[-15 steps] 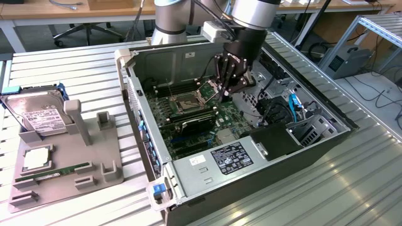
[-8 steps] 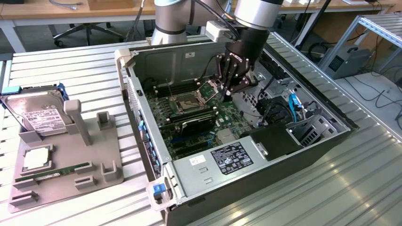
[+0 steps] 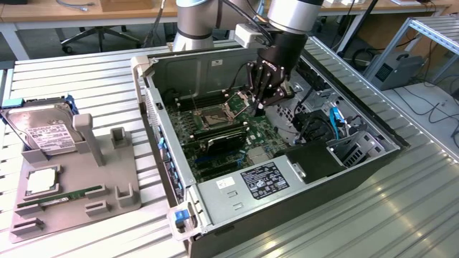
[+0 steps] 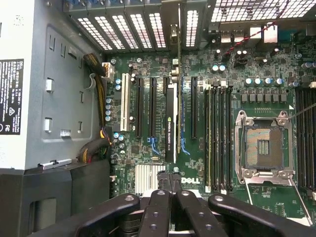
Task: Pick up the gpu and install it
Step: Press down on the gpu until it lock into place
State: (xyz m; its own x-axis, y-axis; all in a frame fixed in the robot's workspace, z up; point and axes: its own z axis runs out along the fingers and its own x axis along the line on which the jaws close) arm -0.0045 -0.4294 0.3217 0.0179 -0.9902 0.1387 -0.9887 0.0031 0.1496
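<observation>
The open computer case [image 3: 215, 70] lay on the slatted surface [image 3: 86, 70], with the gpu [image 4: 170, 123] standing edge-up in a motherboard slot. Above it the pincer [image 4: 170, 197] was closed, empty. The card looked light, stiff, fragile; best gripped by its top edge.

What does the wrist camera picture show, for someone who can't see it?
The gpu stands on edge in a slot of the green motherboard, seen from above. The shut fingers hang over the board, apart from the card, with an empty processor socket beside it.
</observation>
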